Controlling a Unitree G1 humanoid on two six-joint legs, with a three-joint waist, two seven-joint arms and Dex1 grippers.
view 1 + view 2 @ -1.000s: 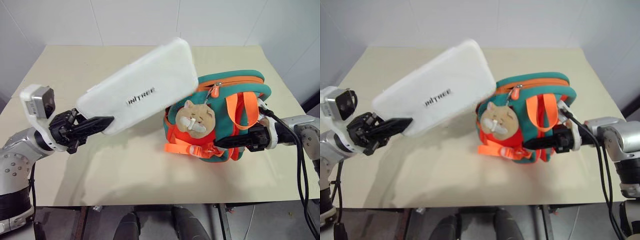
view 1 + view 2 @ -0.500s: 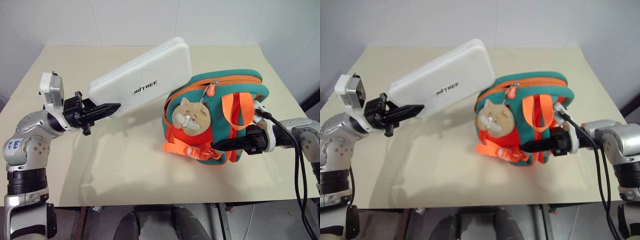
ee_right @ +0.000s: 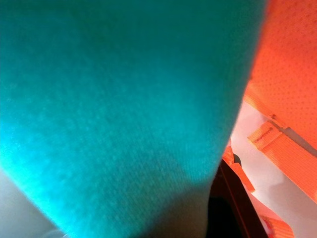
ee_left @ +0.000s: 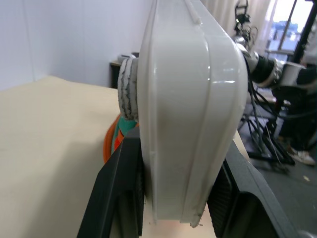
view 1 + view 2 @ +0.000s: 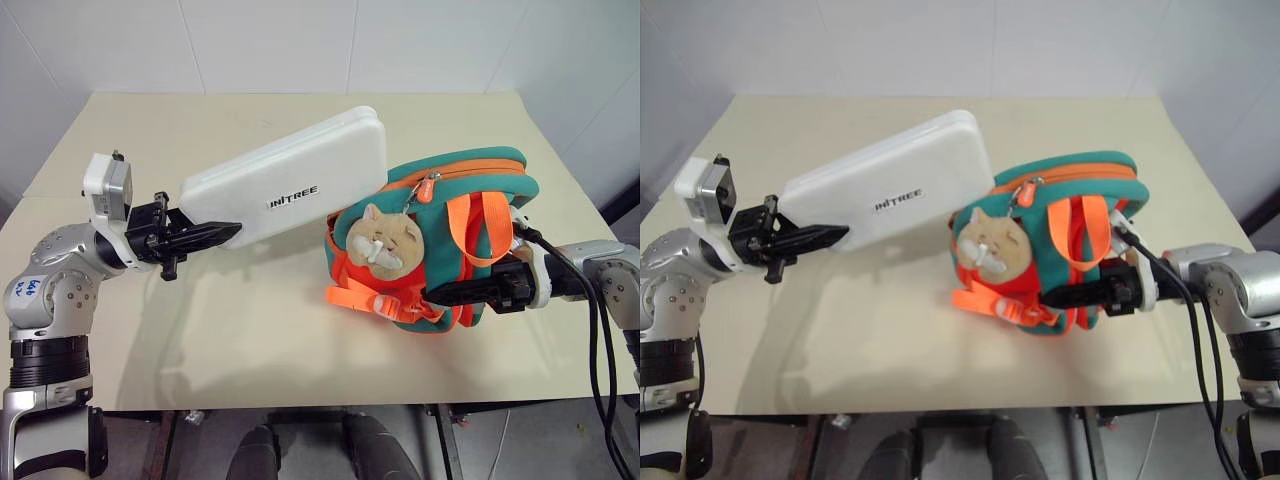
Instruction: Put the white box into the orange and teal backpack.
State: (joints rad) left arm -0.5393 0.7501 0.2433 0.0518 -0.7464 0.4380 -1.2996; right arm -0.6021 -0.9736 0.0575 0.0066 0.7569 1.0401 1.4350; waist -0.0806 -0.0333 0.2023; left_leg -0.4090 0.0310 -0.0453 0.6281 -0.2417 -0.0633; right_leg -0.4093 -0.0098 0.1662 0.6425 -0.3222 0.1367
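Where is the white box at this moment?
In the left eye view, the white box is held above the table by the left gripper, its far end near the orange and teal backpack.

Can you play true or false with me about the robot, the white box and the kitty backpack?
1. The left end effector holds the white box up off the table. True.
2. The white box is already inside the orange and teal backpack. False: it hangs in the air beside the backpack.
3. The backpack sits on the table. True.
4. The plush cat head is lying alone on the table. False: it is on the backpack's front.
5. The right end effector is at the backpack. True.
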